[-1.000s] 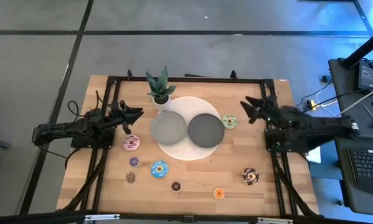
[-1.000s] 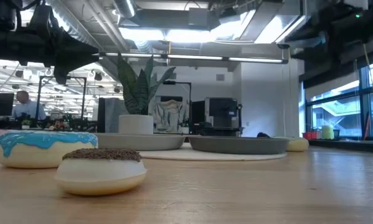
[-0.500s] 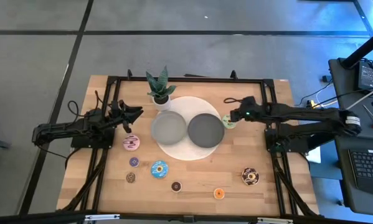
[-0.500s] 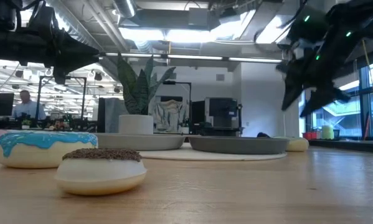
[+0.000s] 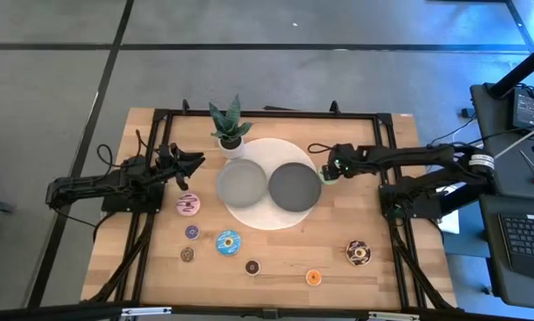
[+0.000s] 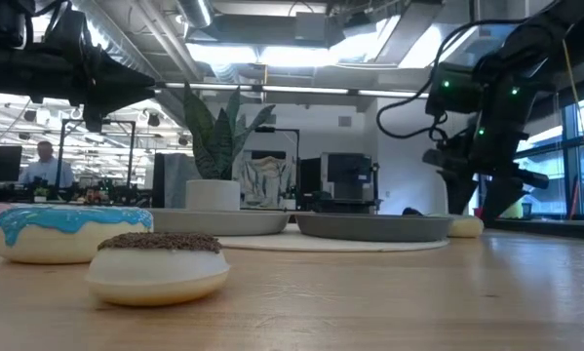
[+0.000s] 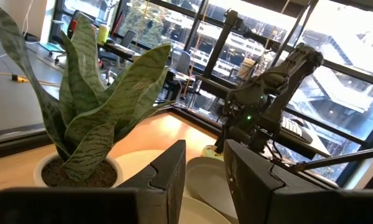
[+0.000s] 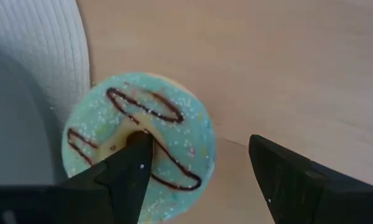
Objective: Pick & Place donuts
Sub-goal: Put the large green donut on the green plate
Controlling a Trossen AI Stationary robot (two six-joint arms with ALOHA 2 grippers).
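Observation:
The pale green donut [image 5: 328,174] with brown icing lines lies flat on the table, just right of the white mat; it also shows in the right wrist view [image 8: 174,106] and the low view [image 6: 464,226]. My right gripper [image 8: 197,144] is open and points down over it, also seen from above [image 5: 324,168] and from table height [image 6: 482,207]. One fingertip [image 8: 136,146] stands at the donut's hole, the other [image 8: 261,149] outside its rim. My left gripper [image 7: 205,180] is open and waits near the table's left edge [image 5: 192,163]. Other donuts lie flat nearer the front: pink [image 5: 188,204], blue [image 5: 228,241], large brown [image 5: 358,252], orange [image 5: 314,277]. My right gripper comes at the pale green donut from above with one finger at the hole [image 8: 139,135] and one outside the ring. I cannot tell whether either finger touches it. The donut lies flat on the table.
Two grey plates [image 5: 242,183] [image 5: 294,186] sit on a round white mat [image 5: 267,218] at mid-table. A potted plant [image 5: 229,125] stands behind them. Small donuts, purple [image 5: 192,232] and brown [image 5: 187,254] [image 5: 252,266], lie near the front. A black frame [image 5: 275,113] rims the table.
My right arm has stretched from the table's right edge toward the middle and come down over the pale green donut, its gripper tipped to point downward. The donut has stayed where it was. My left arm has kept still.

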